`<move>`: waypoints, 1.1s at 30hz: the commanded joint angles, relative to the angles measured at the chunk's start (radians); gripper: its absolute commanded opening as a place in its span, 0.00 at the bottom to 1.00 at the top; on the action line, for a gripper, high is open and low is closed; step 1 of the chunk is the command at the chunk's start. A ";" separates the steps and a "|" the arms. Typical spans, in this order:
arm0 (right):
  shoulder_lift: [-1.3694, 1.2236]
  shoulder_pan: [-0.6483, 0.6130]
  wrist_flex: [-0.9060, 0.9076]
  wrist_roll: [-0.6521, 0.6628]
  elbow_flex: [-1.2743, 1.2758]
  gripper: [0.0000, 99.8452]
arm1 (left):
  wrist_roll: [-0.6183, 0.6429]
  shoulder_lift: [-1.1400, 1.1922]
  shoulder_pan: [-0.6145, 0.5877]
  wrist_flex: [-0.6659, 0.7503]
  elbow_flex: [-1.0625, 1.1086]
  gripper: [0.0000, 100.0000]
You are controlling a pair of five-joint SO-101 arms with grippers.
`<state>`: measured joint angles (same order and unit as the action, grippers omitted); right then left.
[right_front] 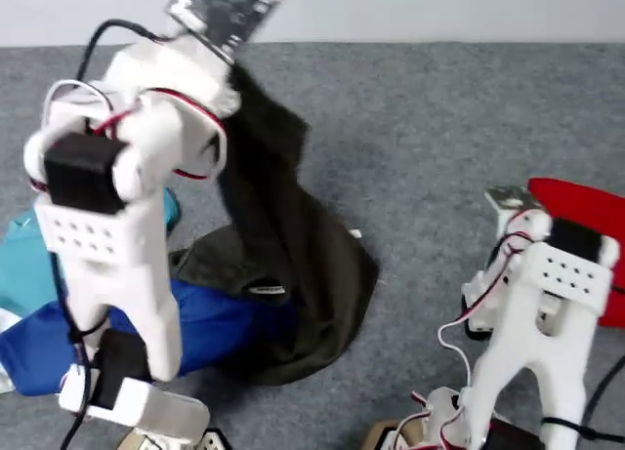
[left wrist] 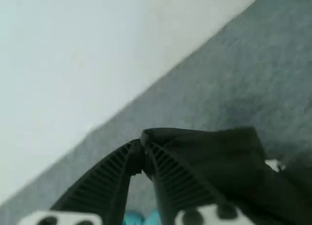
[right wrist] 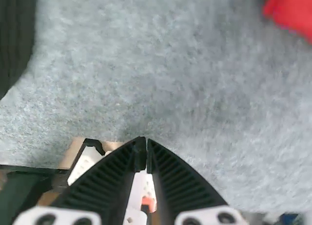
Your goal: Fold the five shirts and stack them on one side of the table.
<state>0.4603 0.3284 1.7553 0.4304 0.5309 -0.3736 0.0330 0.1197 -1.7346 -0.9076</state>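
Dangling from the clamped left tool (left wrist: 143,151), dark shirt (left wrist: 217,147), label (right_front: 266,290) unreadable; right tool (right wrist: 146,148) together.

The table (right_front: 439,128) is wearing a grey felt-like cover, looking matt and fuzzy. The dark shirt (right_front: 293,265) is draping as soft matt cloth, creasing into loose folds. The blue shirt (right_front: 225,323) is looking smoother and catching a faint sheen, while the teal shirt (right_front: 24,260) and red shirt (right_front: 586,211) are showing as plain matt cloth. The left arm (right_front: 107,235) and right arm (right_front: 547,304) are showing smooth white plastic, gleaming slightly. The left gripper (left wrist: 143,154) and right gripper (right wrist: 146,152) are showing ribbed matt black plastic fingers (left wrist: 107,176). The wires (right_front: 190,108) are shining glossy.
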 commanded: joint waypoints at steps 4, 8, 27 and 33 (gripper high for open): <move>0.024 -0.171 0.031 0.018 -0.109 0.01 | -0.038 -0.068 -0.181 -0.018 0.208 0.00; 0.022 -0.294 0.013 0.018 -0.110 0.01 | -0.038 -0.114 -0.258 -0.018 0.242 0.00; 0.022 -0.406 -0.019 0.017 -0.104 0.01 | -0.040 -0.101 -0.028 0.203 0.237 0.06; 0.031 -0.386 0.039 0.017 -0.094 0.01 | -0.012 -0.094 0.029 0.095 0.153 0.16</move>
<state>0.4603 -0.0706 1.7553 0.4396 0.4741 -0.3997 -0.0514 0.1304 -1.5873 -0.7096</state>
